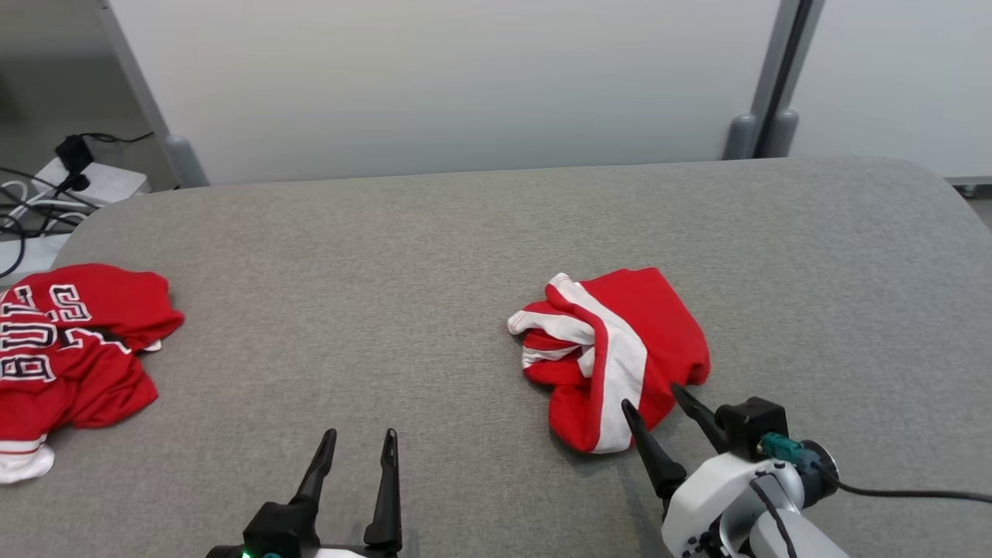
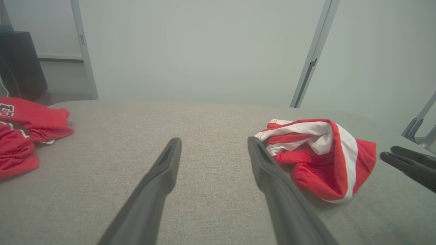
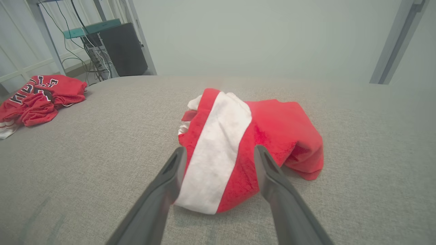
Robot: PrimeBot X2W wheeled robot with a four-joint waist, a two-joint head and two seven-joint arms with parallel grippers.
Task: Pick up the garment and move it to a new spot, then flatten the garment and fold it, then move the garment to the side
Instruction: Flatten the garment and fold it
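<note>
Pick-up pending, as judged: the right gripper [image 1: 649, 395] had best sink lower and bite several layers, not the white stripe alone. Its fingers stood spread, flanking the near end of the garment [image 1: 620, 341], which lay crumpled right of the table's [image 1: 465, 232] middle. The forearm reached in from the table's near right. The left gripper [image 1: 360, 432] was spread and empty at the table's near edge.

Cropped and covered parts
The red white-lettered jersey [image 1: 70, 349] at the grey tabletop [image 1: 387, 271]'s left edge is cropped by the head view's border. The crumpled red-and-white garment [image 1: 620, 341]'s near end is partly covered by the right gripper [image 1: 649, 395].
</note>
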